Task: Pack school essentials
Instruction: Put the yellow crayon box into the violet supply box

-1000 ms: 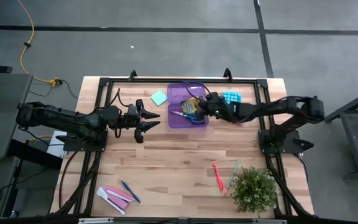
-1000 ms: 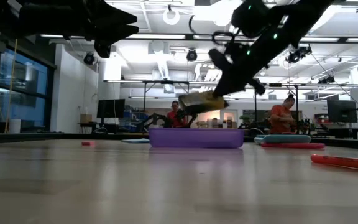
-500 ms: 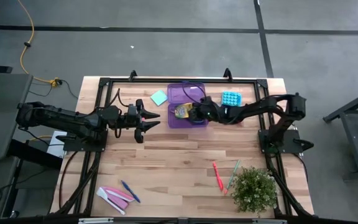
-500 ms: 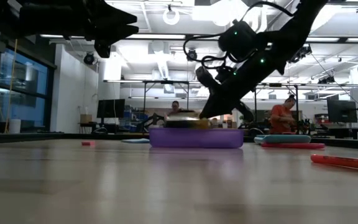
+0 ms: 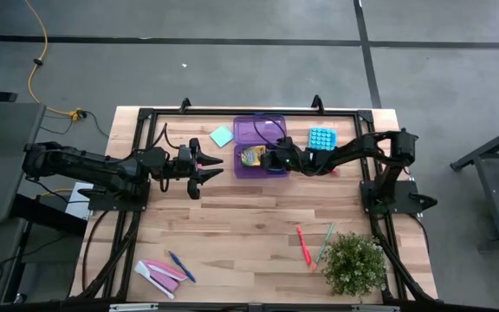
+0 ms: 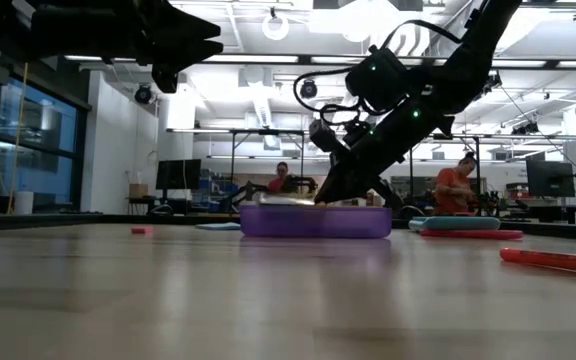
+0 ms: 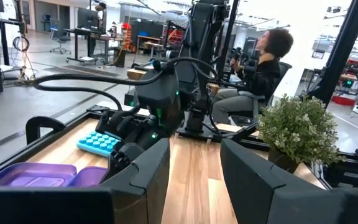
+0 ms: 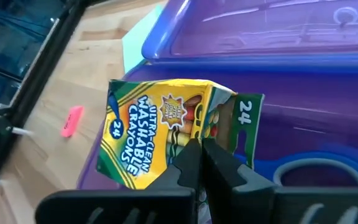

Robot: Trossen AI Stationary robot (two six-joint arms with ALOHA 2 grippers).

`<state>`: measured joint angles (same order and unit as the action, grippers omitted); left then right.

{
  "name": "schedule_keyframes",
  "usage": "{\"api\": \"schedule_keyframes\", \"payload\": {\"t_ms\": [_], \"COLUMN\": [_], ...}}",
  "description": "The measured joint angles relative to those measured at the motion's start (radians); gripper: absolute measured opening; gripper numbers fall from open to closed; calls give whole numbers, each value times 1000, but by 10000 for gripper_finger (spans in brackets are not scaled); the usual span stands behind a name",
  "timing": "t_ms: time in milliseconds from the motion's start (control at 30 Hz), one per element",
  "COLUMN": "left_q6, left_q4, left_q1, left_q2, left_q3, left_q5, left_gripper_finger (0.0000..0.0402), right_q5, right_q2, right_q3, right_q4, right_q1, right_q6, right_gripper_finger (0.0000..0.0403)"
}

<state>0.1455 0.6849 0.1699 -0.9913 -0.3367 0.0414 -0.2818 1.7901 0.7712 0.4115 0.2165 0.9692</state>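
Observation:
The yellow crayon box [image 8: 166,134] lies face up, low in the near half of the open purple box [image 5: 261,147], with my right gripper [image 8: 201,163] shut on it. The arm slants down into the box from the table's right [image 6: 333,190]. A blue scissors handle [image 8: 303,174] shows inside the purple box. The green sticky-note pad [image 5: 222,136] and the tiny pink eraser [image 8: 72,120] lie on the table left of the box. My left gripper [image 5: 208,165] hangs open above the table, left of the box. My right gripper pinches the crayon box's thin edge [image 8: 188,138], about midway along its side, between its two shut fingers. The fingers slant down from the table's right. The crayon box [image 5: 251,156] lies nearly flat at the rim's height; whether it rests on the bottom cannot be told.
A light-blue buttoned pad [image 5: 320,137] lies right of the purple box. A red pen [image 5: 302,243] and a green pen [image 5: 326,242] lie beside a potted plant [image 5: 353,264] at the near right. A blue pen [image 5: 180,266] and pink and white flat pieces [image 5: 158,272] lie at the near left.
My right gripper has gone down and toward the table's left, rolling as it went, still shut on the crayon box. The crayon box, which hung tilted above the purple box, now lies nearly flat down inside it.

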Motion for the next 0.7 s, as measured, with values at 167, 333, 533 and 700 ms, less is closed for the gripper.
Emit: {"api": "schedule_keyframes", "payload": {"t_ms": [167, 333, 533, 700], "left_q6": [0, 0, 0, 0], "left_q4": [0, 0, -2, -4], "left_q1": [0, 0, 0, 0], "left_q2": [0, 0, 0, 0], "left_q3": [0, 0, 0, 0], "left_q5": [2, 50, 57, 57], "left_gripper_finger": [132, 132, 132, 132], "right_q5": [-6, -32, -33, -32], "right_q2": [0, 0, -1, -1], "right_q3": [0, 0, 0, 0], "right_q4": [5, -11, -19, -12], "right_q1": [0, 0, 0, -1], "right_q6": [2, 1, 0, 1], "right_gripper_finger": [0, 0, 0, 0]}}
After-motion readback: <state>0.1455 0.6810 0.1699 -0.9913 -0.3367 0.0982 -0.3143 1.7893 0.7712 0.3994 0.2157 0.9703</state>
